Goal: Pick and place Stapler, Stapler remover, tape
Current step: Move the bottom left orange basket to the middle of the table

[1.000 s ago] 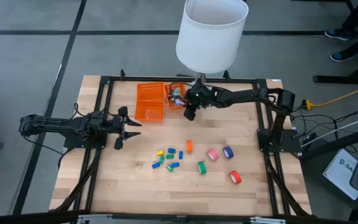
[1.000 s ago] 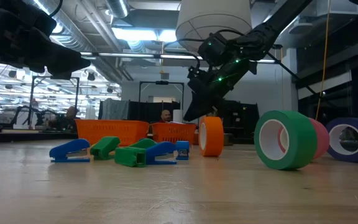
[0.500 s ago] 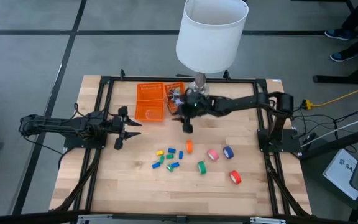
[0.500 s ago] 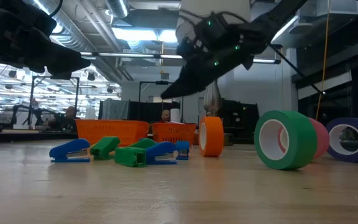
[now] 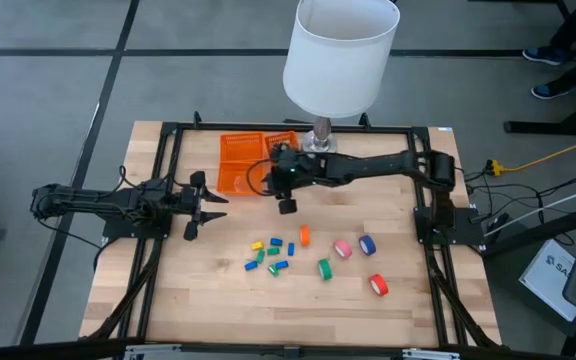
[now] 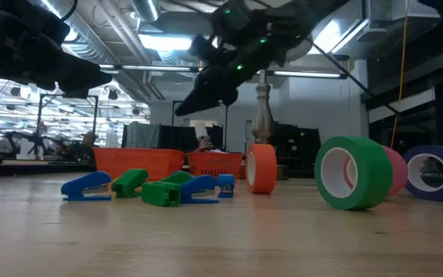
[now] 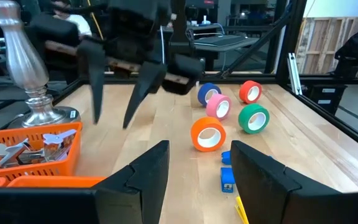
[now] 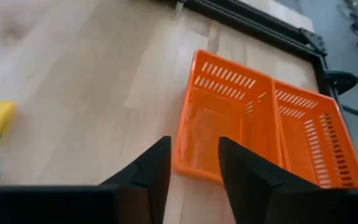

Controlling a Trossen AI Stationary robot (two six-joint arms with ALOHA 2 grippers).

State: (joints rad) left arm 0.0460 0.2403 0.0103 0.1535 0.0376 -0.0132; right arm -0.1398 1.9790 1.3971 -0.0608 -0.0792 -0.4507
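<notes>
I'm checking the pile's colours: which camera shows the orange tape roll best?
The left wrist view: the orange tape roll stands unobstructed, its open core facing the camera. The low view shows it nearly edge-on; the high view shows a small orange mark; the right wrist view misses it.

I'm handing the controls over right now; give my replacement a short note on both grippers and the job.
Right gripper: open, empty, in the air beside the orange baskets.
Left gripper: open, empty, waiting at the table's left side.
Done: some small metal items already lie in the small basket.
Left: five tape rolls, orange, pink, blue, green, red, and the small coloured staplers, all on the table.
</notes>
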